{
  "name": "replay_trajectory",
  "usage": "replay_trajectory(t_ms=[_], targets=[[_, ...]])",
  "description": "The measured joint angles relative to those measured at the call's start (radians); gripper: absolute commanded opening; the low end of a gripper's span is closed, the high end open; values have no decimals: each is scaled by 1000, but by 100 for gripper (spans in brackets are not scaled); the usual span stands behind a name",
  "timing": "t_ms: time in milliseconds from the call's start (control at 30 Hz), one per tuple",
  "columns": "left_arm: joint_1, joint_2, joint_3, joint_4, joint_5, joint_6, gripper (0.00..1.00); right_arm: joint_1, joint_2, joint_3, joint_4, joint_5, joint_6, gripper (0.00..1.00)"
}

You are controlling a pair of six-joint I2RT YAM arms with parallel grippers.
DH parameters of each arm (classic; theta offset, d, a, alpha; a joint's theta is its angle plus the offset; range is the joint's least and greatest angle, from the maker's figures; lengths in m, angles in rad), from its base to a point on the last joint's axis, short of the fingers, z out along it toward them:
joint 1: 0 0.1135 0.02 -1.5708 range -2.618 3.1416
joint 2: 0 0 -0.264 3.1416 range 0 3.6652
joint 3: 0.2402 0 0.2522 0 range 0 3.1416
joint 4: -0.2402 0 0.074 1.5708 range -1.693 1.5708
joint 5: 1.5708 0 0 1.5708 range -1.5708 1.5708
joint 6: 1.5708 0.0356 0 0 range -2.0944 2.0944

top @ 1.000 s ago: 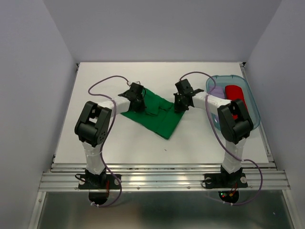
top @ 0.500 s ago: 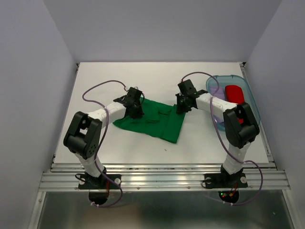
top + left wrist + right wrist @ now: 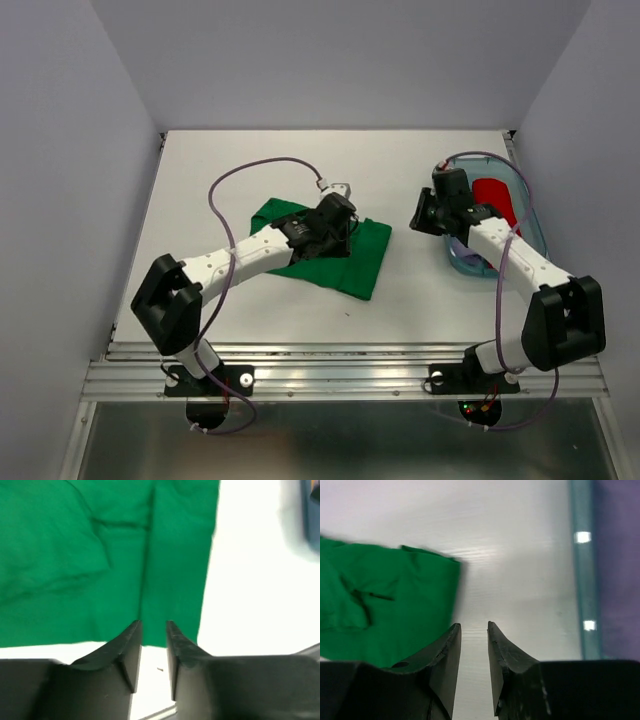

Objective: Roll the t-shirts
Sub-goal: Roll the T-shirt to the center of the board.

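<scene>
The green t-shirt [image 3: 355,255] lies folded and flat on the white table, with a flap showing at its far left [image 3: 275,212]. My left gripper [image 3: 335,235] hovers above the shirt's middle, jaws a narrow gap apart and empty. In the left wrist view its tips [image 3: 154,630] stand over the shirt's [image 3: 125,555] near edge. My right gripper [image 3: 422,215] is over bare table between the shirt and the bin, open a little and empty. In the right wrist view [image 3: 474,630] the shirt's corner [image 3: 395,595] lies to its left.
A clear blue bin [image 3: 530,215] stands at the right and holds a red fabric roll [image 3: 492,195]. A lavender roll [image 3: 617,555] lies behind the bin's rim [image 3: 582,580]. The table's metal front rail [image 3: 340,365] runs along the near edge.
Both grippers have let go of the shirt. The left one moved right, over the shirt's middle. The right one moved right, off the shirt towards the bin. The shirt now lies more squarely.
</scene>
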Motion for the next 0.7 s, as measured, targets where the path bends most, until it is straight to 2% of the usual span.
replay_trajectory(t_ms=[100, 267, 333, 433, 700], targets=[[-77, 63, 65, -51, -26, -17, 54, -55, -60, -98, -19, -32, 16, 37], [-196, 265, 277, -142, -101, -39, 56, -58, -131, -189, -54, -78, 37, 44], [-225, 338, 351, -179, -129, -44, 60, -54, -155, -196, -71, -84, 42, 46], [-268, 444, 443, -245, -172, -52, 61, -53, -193, -196, -76, -84, 46, 48], [-307, 492, 462, -361, -232, -74, 59, -53, -216, -196, -98, -84, 46, 52]])
